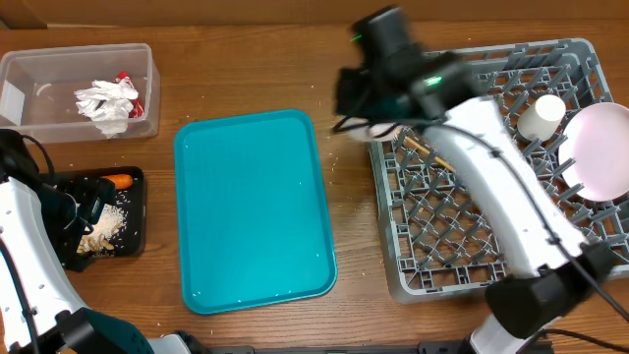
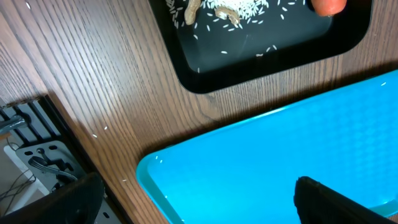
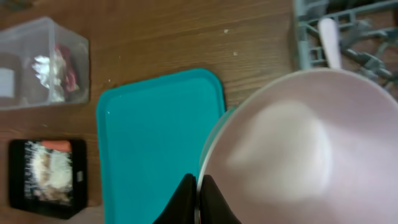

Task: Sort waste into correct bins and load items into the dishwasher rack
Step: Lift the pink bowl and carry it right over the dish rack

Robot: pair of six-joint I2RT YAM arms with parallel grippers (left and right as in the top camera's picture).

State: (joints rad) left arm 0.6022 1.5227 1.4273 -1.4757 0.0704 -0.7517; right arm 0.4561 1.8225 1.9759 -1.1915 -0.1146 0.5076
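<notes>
Overhead: R arm [image 1: 491, 187] at grey rack [image 1: 425, 241] left edge, pink bowl [image 3: 292, 143] in grip.
Rack holds plate [image 1: 601, 147], cup [image 1: 541, 116]; teal tray [image 1: 254, 206] beside it; L gripper [image 1: 86, 211] over black tray [image 1: 138, 211] w/ scraps [image 1: 103, 231], fingers apart; R gripper [image 3: 199, 193] clamped on bowl rim.

bowl [image 3: 298, 143] cut off at edge

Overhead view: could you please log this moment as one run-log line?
right gripper: shut on pale pink round bowl | left gripper: open, empty | grey plastic dishwasher rack: small white cup inside
</notes>
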